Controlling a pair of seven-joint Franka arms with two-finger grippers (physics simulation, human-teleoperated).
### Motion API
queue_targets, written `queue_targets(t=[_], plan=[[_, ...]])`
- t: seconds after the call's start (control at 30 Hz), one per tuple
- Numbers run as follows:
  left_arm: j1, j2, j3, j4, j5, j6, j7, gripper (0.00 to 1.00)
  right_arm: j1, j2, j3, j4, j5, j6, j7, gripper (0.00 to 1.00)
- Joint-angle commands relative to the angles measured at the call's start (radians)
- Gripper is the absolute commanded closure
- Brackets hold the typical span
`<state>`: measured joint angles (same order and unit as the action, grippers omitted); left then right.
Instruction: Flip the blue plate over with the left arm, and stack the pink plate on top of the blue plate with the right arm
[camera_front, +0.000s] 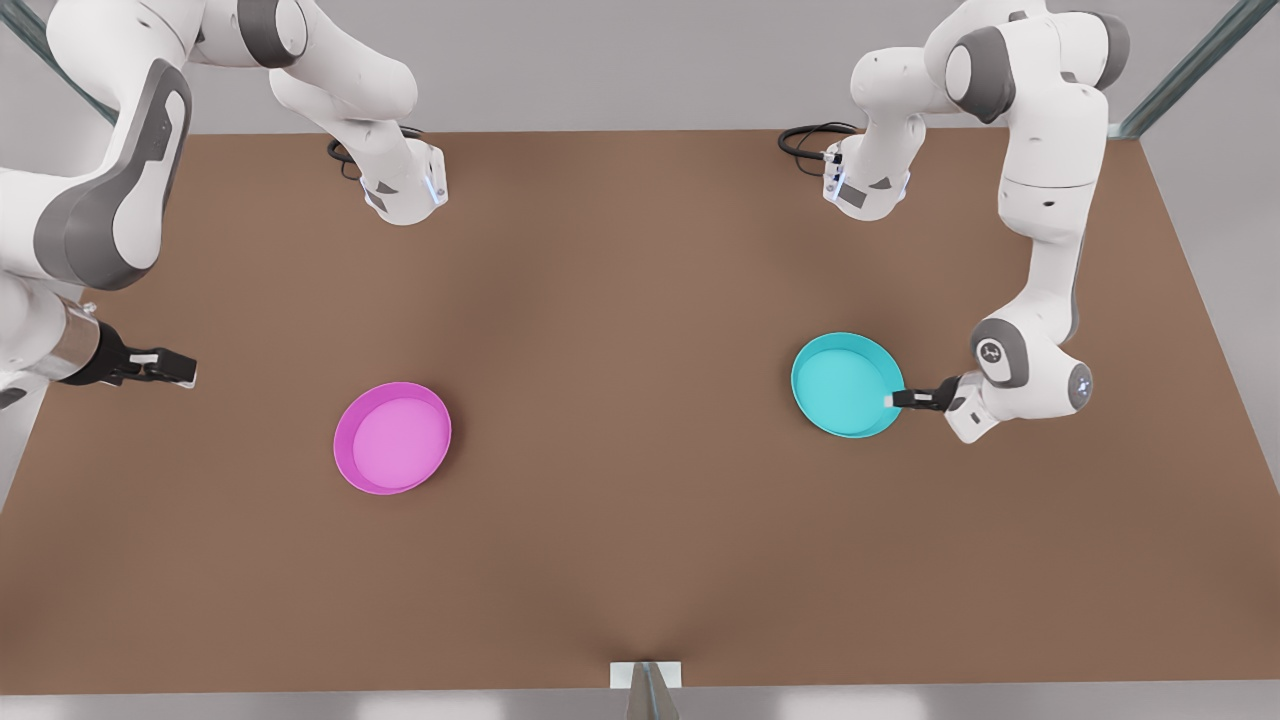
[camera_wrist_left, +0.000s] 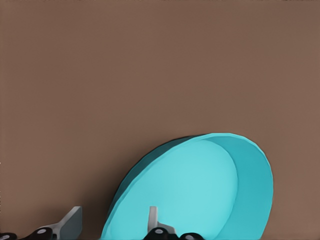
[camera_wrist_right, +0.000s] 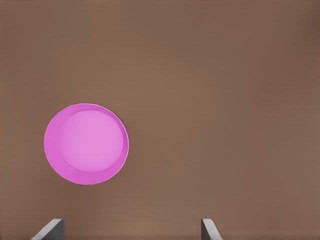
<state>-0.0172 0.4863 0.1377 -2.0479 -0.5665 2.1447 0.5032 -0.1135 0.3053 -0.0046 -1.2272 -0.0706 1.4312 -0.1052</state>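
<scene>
1. Brown table (camera_front: 640, 560) spans the whole scene, with one white arm mounted at each far corner.

2. Right arm (camera_front: 110, 210) stands on the front view's left. It waits well apart from the plates, and its wrist camera looks down on the magenta dish.

3. Left arm (camera_front: 1040, 190) stands on the front view's right, folded down low so its wrist sits just beside the turquoise dish.

4. Pink plate (camera_front: 392, 437) lies flat and open side up, left of centre in the front view, nearer than the middle of the table. Nothing touches it.

5. Blue plate (camera_front: 846, 384) sits right of centre, well apart from the pink one. In the left wrist view it is seen at a steep angle, its inside facing the camera, with shadow along one side.

6. Right gripper (camera_front: 188, 374) hovers off the pink plate's far left; its two fingers are spread wide and hold nothing.

7. Left gripper (camera_front: 893, 400) is still open around the blue plate's rim at the side towards its own arm, one finger inside the dish.

8. Step in hand, as I judge it: the flip, grasp not yet closed and the tilt not begun. Next the fingers would need to close and the wrist to roll the dish past upright, set it underside up and let go; stacking is not yet started.
</scene>
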Motion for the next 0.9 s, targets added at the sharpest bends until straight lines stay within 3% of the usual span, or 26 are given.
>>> queue_targets(t=[0.0, 0.23, 0.53, 0.87], plan=[[0.0, 0.0, 0.0, 0.0, 0.005, 0.001, 0.002, 0.36, 0.0, 0.0, 0.0, 0.0, 0.0, 0.0, 0.001, 0.0], [0.0, 0.014, 0.02, 0.008, 0.005, 0.001, 0.043, 0.45, 0.0, 0.0, 0.0, 0.0, 0.0, 0.0, -0.001, 0.0], [-0.009, 0.018, 0.02, 0.008, 0.031, 0.014, 0.06, 0.69, 0.0, -0.002, 0.0, 0.0, 0.0, 0.0, -0.001, 0.0], [-0.009, 0.017, 0.019, 0.008, 0.03, 0.012, 0.057, 0.72, -0.002, 0.005, 0.0, 0.0, 0.002, 0.002, -0.001, 0.0]])
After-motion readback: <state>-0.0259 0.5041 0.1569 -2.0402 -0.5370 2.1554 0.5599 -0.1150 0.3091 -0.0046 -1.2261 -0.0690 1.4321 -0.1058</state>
